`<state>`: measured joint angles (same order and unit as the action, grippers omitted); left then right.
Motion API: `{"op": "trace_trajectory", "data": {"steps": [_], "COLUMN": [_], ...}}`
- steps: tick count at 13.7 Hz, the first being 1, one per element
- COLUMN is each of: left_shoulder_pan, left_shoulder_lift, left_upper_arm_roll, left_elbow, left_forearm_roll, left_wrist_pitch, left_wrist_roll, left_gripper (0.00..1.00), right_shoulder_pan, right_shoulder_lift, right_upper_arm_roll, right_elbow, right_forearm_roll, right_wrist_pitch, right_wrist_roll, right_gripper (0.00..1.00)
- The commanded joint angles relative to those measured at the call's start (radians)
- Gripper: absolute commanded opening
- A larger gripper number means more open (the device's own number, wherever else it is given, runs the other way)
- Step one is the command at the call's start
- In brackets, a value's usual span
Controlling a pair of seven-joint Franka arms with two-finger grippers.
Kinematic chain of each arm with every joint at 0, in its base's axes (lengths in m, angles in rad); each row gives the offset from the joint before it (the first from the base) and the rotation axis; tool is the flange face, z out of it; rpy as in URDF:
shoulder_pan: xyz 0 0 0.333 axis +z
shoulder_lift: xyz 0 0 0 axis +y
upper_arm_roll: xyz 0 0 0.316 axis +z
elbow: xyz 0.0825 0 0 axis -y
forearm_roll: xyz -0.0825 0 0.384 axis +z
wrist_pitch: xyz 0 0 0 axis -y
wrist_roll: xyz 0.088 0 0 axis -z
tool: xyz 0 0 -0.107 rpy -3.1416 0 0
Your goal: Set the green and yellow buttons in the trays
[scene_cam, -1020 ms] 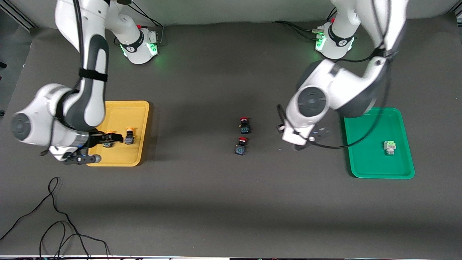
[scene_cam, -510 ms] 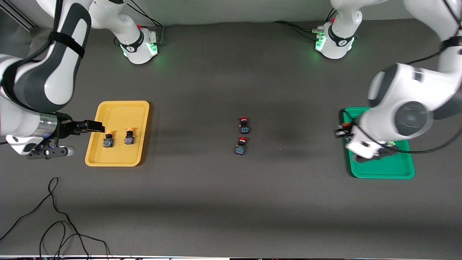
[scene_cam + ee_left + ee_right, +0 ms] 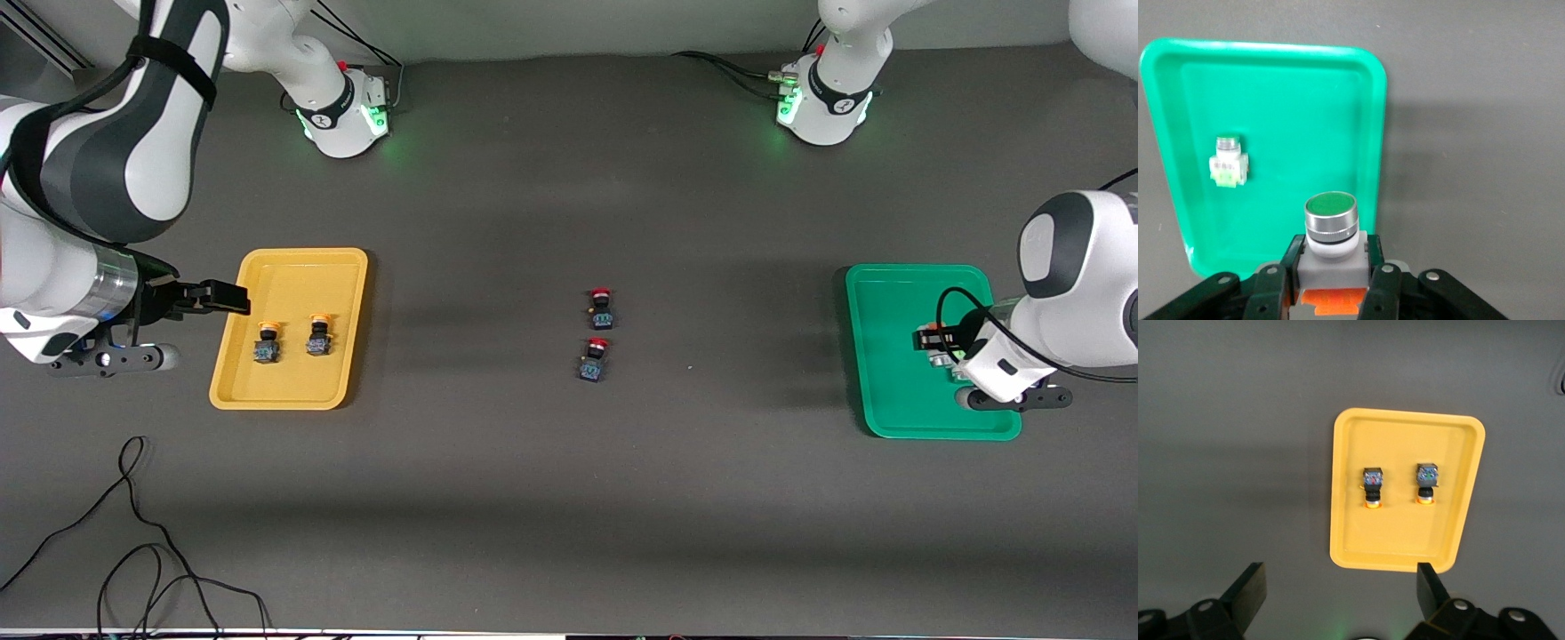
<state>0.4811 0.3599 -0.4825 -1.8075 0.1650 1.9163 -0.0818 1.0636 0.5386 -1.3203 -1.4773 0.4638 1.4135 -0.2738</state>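
My left gripper (image 3: 931, 340) is over the green tray (image 3: 898, 400), shut on a green-capped button with a white-grey body (image 3: 1331, 223). The left wrist view shows my left gripper (image 3: 1331, 259), the green tray (image 3: 1285, 100) below it, and a second green button (image 3: 1227, 163) lying in that tray. Two yellow-capped buttons (image 3: 267, 343) (image 3: 318, 336) lie in the yellow tray (image 3: 293, 276). My right gripper (image 3: 222, 299) is open and empty, over the table beside that tray's rim toward the right arm's end. The right wrist view shows my right gripper (image 3: 1341, 590), the yellow tray (image 3: 1405, 547) and both buttons (image 3: 1372, 487) (image 3: 1427, 482).
Two red-capped black-blue buttons (image 3: 602, 307) (image 3: 594, 358) lie mid-table, one nearer to the front camera than the other. A black cable (image 3: 133, 533) loops on the table near the front edge toward the right arm's end.
My left arm swung from mid-table to over the green tray. My right gripper drew back out of the yellow tray, leaving the second yellow button there.
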Motion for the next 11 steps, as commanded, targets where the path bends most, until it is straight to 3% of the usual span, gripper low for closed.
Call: {"op": "trace_trajectory", "data": {"steps": [1,5,7,11], "left_shoulder_pan": [0.056,0.083,0.085,0.085], "left_shoulder_lift": [-0.021,0.02,0.039,0.079], "left_upper_arm_roll": [-0.011,-0.001,0.011,0.044], "left_elbow": [-0.166,-0.28,-0.309,-0.312], "left_forearm_roll": [0.007,0.056,0.057,0.109], "left_wrist_pitch": [0.183,0.369,0.42,0.469], "left_wrist_roll": [0.057,0.057,0.056,0.057], "left_gripper": [0.0,0.0,0.0,0.0], "right_shoulder_pan": [-0.156,-0.468,-0.624,-0.889], "right_shoulder_lift": [-0.175,-0.328,-0.377,-0.482], "right_upper_arm_roll": [0.229,0.64,0.825,1.122], "right_elbow": [0.012,-0.001,-0.026,-0.141], "right_forearm_roll": [-0.137,-0.318,-0.361,-0.439], "right_wrist_pitch": [0.002,0.031,0.038,0.108], "right_wrist_roll": [0.097,0.22,0.246,0.277], "right_gripper": [1.0,1.0,1.0,1.0]}}
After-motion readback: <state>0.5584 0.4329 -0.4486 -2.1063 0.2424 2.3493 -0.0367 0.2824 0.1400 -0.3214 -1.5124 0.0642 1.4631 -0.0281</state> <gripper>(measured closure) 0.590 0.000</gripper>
